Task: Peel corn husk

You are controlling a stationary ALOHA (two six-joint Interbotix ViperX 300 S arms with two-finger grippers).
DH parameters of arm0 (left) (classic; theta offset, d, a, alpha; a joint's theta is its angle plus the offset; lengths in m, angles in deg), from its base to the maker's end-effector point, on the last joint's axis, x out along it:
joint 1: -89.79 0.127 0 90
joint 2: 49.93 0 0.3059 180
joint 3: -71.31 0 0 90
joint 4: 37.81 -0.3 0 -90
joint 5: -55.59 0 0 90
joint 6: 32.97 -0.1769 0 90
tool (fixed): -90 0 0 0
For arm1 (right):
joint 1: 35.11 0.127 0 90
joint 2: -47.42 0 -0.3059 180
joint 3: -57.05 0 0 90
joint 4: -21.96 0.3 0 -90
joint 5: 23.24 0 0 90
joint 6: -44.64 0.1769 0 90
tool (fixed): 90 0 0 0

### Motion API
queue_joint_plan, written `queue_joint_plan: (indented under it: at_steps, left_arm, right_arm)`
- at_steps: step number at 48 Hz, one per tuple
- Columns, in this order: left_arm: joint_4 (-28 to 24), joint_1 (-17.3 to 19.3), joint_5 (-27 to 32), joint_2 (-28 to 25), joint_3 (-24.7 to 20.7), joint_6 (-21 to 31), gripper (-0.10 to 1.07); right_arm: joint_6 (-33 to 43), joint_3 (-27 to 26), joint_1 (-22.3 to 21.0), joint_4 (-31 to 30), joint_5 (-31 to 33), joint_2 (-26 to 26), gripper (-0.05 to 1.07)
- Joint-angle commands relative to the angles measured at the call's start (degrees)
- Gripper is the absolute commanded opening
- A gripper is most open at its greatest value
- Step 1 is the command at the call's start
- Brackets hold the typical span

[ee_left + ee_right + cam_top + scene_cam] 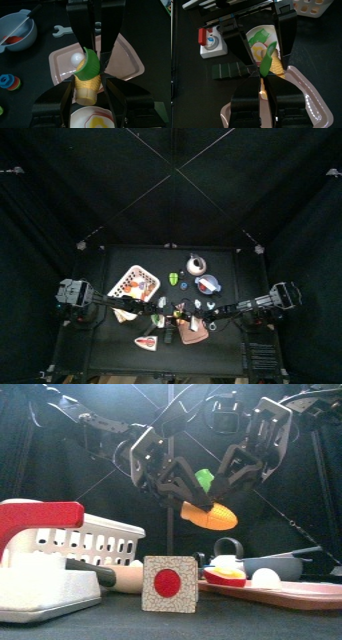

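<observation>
A small yellow corn cob [211, 515] hangs in the air above the table's middle, between both arms. Its green corn husk [203, 479] sticks up from the cob's top. My left gripper [88, 86] is shut on the pale cob [87, 90], with the husk [91, 65] poking out past its fingertips. My right gripper [265, 74] comes from the opposite side, its jaws pinched on the green husk leaf [268, 59]. From above, the two grippers meet over the pink tray [191, 333].
A white basket [67, 549] and a white object with a red handle stand at front left. A red-and-white piece [170, 582] stands upright at the front edge. The pink tray [127, 60] holds a white egg [78, 59]. A bowl [17, 32] and a white wrench [63, 31] lie farther back.
</observation>
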Motion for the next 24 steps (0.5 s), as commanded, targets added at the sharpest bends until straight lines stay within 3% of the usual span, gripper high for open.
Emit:
queue_joint_plan:
  at_steps: [1, 12, 24]
  left_arm:
    - [-0.26, -0.09, 0.0, 1.58, -0.26, 0.09, 0.61]
    - [-0.26, 0.0, -0.26, 3.87, 1.93, 0.09, 0.6]
    - [-0.18, 0.0, 0.7, 4.92, 2.81, 0.26, 0.6]
  right_arm:
    - [0.0, 0.18, -0.44, -0.09, 0.09, 2.99, 0.36]
    - [0.35, 3.08, -0.09, 0.53, -0.09, 7.12, 0.36]
    - [-0.09, 3.08, -0.53, 0.7, -0.09, 6.33, 0.36]
